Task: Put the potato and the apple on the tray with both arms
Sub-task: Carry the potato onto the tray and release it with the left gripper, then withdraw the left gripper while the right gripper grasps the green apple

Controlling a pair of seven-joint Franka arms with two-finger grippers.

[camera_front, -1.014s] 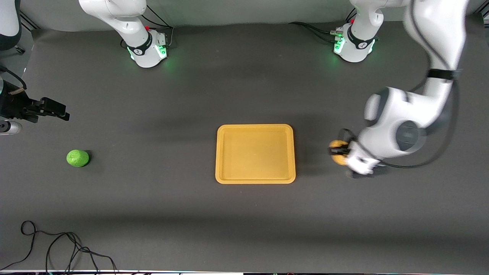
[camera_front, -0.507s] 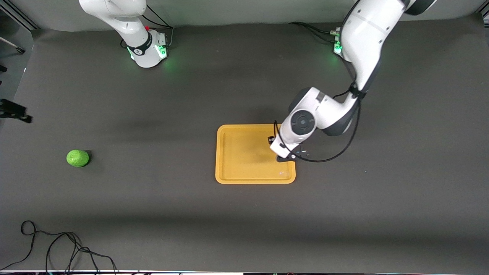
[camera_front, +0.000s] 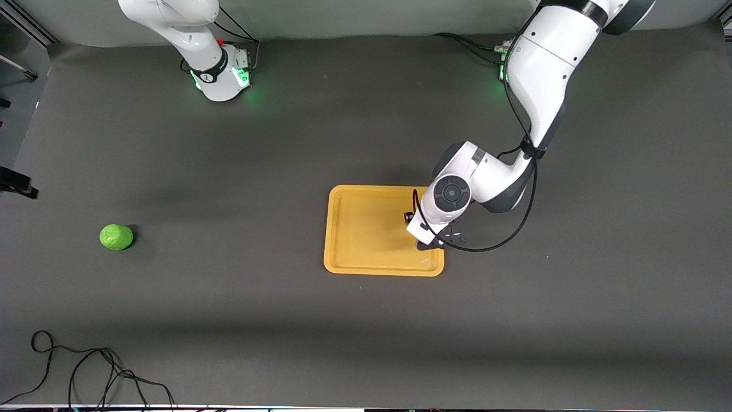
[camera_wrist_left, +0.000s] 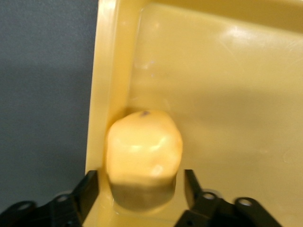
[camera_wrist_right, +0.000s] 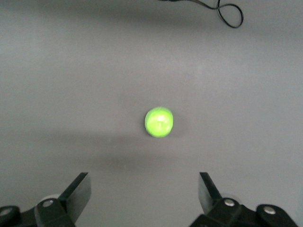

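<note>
Potato (camera_wrist_left: pixel 143 153): it lay inside the tray, tucked against the rim at the end toward the left arm's side, resting on the tray floor

Tray (camera_front: pixel 354 229): it sat flat on the dark table mat (camera_front: pixel 366 343), about midway between the two ends

Left gripper (camera_wrist_left: pixel 142 189): it was low over the tray's edge, its fingers (camera_wrist_left: pixel 87 189) parted to either side of the potato with a small gap, so they were not pinching it

Apple (camera_front: pixel 116 237): it rested on the mat toward the right arm's end, well apart from the tray

Right gripper (camera_wrist_right: pixel 144 191): it hung high above the apple, jaws spread wide and holding nothing

Cable (camera_front: pixel 86 372): a black loop lay near the front edge of the table
</note>
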